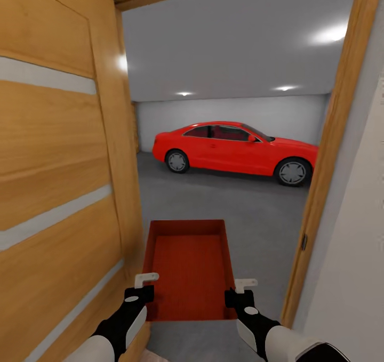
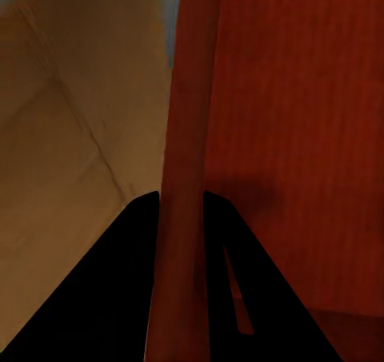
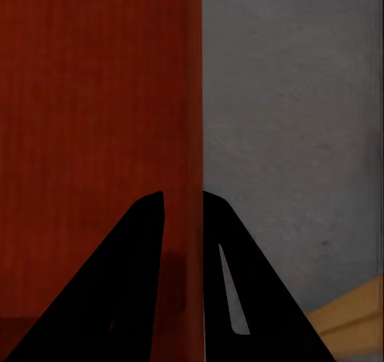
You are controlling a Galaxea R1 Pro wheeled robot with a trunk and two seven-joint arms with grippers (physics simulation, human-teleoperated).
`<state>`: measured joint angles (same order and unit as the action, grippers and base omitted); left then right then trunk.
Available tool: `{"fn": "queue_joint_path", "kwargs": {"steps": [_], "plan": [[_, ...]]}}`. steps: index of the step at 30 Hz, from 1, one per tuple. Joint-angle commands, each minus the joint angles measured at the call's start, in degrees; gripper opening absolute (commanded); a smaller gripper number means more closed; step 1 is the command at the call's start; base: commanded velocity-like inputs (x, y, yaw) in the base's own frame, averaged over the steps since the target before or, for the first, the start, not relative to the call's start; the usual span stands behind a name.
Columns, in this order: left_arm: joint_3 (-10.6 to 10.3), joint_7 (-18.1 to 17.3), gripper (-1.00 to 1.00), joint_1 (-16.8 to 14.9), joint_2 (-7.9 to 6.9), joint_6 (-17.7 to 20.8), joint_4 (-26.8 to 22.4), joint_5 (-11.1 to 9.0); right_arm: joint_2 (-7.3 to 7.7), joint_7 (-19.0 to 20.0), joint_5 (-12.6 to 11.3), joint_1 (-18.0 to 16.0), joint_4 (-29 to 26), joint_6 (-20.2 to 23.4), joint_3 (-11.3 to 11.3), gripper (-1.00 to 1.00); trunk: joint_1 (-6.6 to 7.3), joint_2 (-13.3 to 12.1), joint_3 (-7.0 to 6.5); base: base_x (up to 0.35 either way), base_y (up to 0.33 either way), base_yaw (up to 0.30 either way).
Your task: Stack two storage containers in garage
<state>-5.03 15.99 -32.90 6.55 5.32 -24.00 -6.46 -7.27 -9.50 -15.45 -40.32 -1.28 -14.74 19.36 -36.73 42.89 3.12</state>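
Note:
I carry one orange-red storage container in front of me, held level in the doorway to the garage. My left gripper is shut on its left wall, and my right gripper is shut on its right wall. Each wrist view shows two dark fingers pinching the thin red wall. Ahead lies the garage's dark grey concrete floor.
An open wooden door stands close on my left, nearly touching the container's left side. The wooden door frame and a pale wall bound the right. A red car is parked across the back of the garage.

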Motion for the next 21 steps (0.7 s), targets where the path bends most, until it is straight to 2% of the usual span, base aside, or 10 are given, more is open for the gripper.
{"fn": "queue_joint_path", "kwargs": {"steps": [1,10,16,21], "plan": [[1.0,0.8,-1.0,-0.1,-2.33,0.4,-0.3,0.0,-0.02,-0.2,-0.2,0.0,0.1,0.0,-1.5,-1.0,-0.04,0.1,0.07,0.189,0.026,-0.275],[1.0,0.8,-1.0,-0.1,-2.33,0.5,-0.3,0.0,-0.02,-0.2,-0.2,0.0,0.1,-0.1,-1.5,-1.0,-0.04,0.1,-0.24,0.149,0.006,-0.275],[1.0,0.8,-1.0,-0.1,-2.33,0.5,-0.3,0.0,-0.02,-0.2,-0.2,0.0,0.1,0.0,-1.5,-1.0,-0.04,0.1,-0.44,0.06,0.0,-0.275],[1.0,0.8,-1.0,-0.1,-2.33,0.5,-0.3,0.0,-0.02,-0.2,-0.2,0.0,0.1,0.0,-1.5,-1.0,-0.04,0.1,-0.5,0.003,0.0,-0.098]]}}
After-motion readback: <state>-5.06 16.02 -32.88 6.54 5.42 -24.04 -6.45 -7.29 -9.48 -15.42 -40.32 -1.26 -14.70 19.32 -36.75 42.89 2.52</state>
